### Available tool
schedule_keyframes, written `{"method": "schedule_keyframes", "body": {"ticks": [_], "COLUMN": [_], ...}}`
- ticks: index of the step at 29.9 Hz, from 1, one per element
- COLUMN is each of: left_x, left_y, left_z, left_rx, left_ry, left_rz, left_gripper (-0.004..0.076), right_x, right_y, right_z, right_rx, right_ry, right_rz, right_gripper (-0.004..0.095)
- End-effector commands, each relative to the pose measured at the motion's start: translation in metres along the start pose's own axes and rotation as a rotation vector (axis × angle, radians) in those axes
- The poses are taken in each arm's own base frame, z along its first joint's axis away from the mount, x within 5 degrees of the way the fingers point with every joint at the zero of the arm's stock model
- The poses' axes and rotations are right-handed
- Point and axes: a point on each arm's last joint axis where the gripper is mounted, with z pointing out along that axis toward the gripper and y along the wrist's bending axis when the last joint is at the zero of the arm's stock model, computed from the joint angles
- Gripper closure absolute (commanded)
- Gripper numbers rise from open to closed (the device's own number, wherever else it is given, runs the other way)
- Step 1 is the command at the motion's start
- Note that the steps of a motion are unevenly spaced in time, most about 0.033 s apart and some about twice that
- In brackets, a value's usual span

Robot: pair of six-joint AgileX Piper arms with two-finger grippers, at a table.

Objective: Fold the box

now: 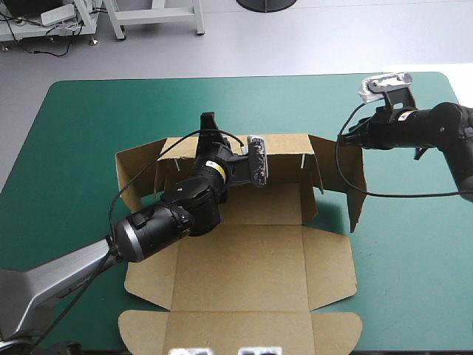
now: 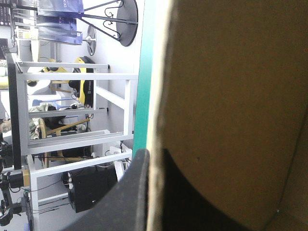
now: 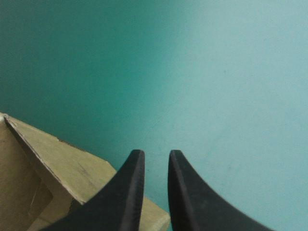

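Box (image 1: 244, 259) lies mid-surface (image 1: 81, 126), its base and near flaps flat, its far and side walls raised. Left tool (image 1: 210, 127) is clenched on the box's far wall, board between its fingers. Right tool (image 1: 349, 136) sits just outside the box's right wall, nearly clenched with a teal-green slit between its fingers, grasping nothing.

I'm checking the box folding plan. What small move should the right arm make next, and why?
Probably ease the right gripper onto the raised right wall of the box and grip it: its fingers are nearly shut on nothing over the teal-green cover, while the left gripper pinches the far wall.
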Motion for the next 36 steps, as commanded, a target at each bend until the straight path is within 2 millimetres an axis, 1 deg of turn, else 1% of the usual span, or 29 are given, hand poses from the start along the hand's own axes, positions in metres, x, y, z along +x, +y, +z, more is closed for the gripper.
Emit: {"method": "schedule_keyframes", "body": {"ticks": [1, 4, 11, 15, 18, 22, 24, 29, 31, 33, 36], "left_x": [-0.001, -0.001, -0.001, -0.001, -0.001, -0.004, -0.005, -0.006, -0.006, -0.007, -0.007], "left_y": [0.019, 0.019, 0.019, 0.019, 0.018, 0.013, 0.012, 0.01, 0.01, 0.01, 0.01], "left_z": [-0.015, -0.015, -0.015, -0.015, -0.014, -0.006, -0.003, 0.0, 0.0, 0.0, 0.0], "left_rx": [-0.076, -0.076, -0.076, -0.075, -0.072, -0.072, -0.083, -0.08, -0.08, -0.08, -0.08], "left_ry": [-0.043, -0.044, -0.044, -0.04, -0.038, -0.025, -0.013, -0.01, -0.016, -0.016, -0.02], "left_rz": [-0.026, -0.027, -0.03, -0.03, -0.027, 0.005, 0.017, 0.021, 0.021, 0.021, 0.019], "left_gripper": [0.0727, 0.0727, 0.0727, 0.0727, 0.0727, 0.0727, 0.0727, 0.0727, 0.0727, 0.0727, 0.0729], "right_x": [-0.009, -0.004, 0.006, 0.01, 0.01, 0.008, 0.012, 0.041, 0.052, 0.058, 0.059], "right_y": [0.008, 0.014, 0.03, 0.035, 0.038, 0.04, 0.042, 0.043, 0.044, 0.042, 0.041], "right_z": [-0.005, 0.0, -0.004, -0.008, -0.016, -0.029, -0.03, -0.017, -0.012, -0.008, -0.007], "right_rx": [-0.078, -0.165, -0.349, -0.42, -0.415, -0.384, -0.386, -0.397, -0.394, -0.376, -0.357], "right_ry": [-0.035, 0.028, 0.12, 0.154, 0.136, 0.079, 0.063, 0.029, 0.006, -0.005, -0.024], "right_rz": [-0.018, -0.045, -0.099, -0.127, -0.164, -0.205, -0.214, -0.223, -0.243, -0.241, -0.246], "right_gripper": [0.0744, 0.0744, 0.0743, 0.0743, 0.0743, 0.0743, 0.0743, 0.0728, 0.0699, 0.0668, 0.0625]}}
